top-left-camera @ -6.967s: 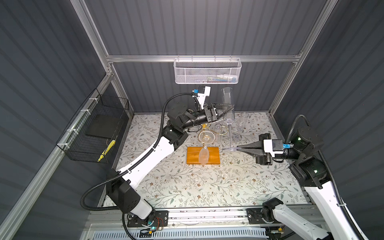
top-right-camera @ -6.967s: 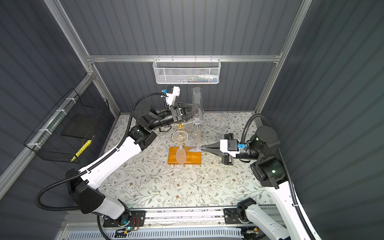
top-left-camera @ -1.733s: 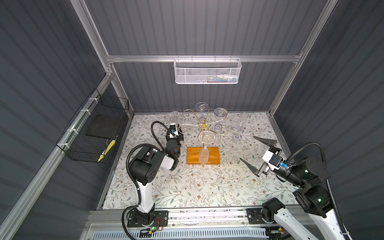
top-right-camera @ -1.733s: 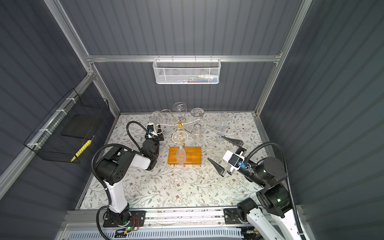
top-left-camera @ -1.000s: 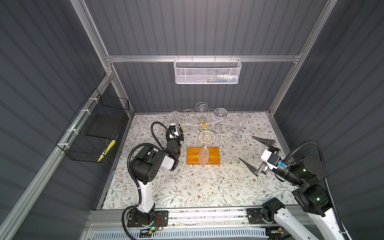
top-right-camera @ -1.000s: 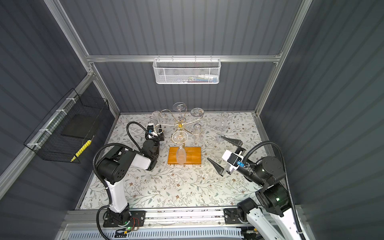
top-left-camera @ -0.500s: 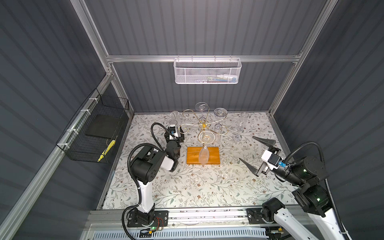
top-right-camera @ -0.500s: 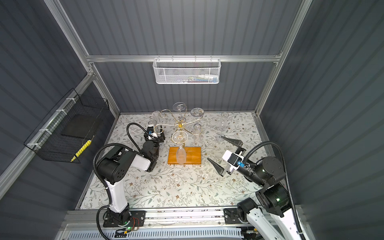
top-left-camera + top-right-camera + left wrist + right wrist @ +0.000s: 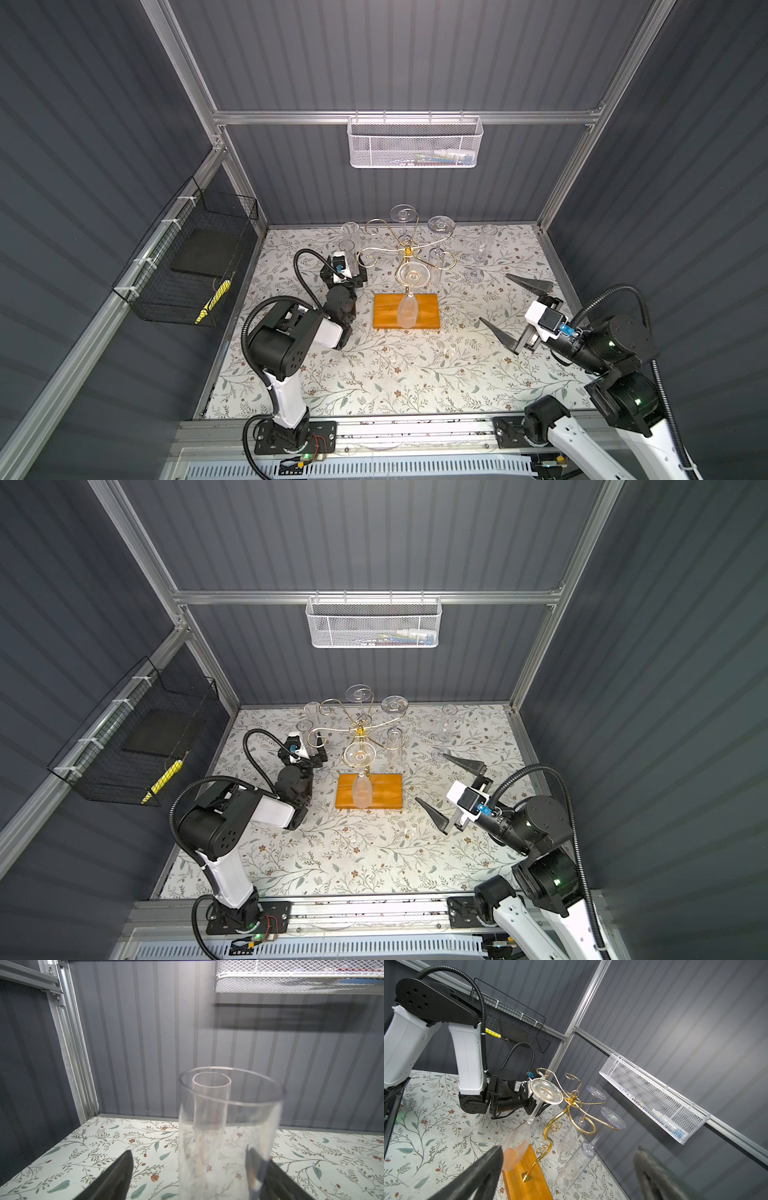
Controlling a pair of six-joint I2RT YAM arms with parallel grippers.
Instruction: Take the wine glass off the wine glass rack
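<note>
Wine glass [image 9: 228,1126] stands upright on the worktop [image 9: 374,374] just left of the wine glass rack [image 9: 409,250], between our left fingers [image 9: 116,1176], which are spread apart beside it, while our right fingers [image 9: 498,334], also wide apart, hang well off to the right.

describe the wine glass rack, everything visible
The wine glass rack is a thin gold metal pole with curled, scroll-ended wire arms on a rectangular orange-brown wooden base. It stands upright on the floral table, mid-back. Three clear glasses hang upside down from its arms, the front one over the base.
</note>
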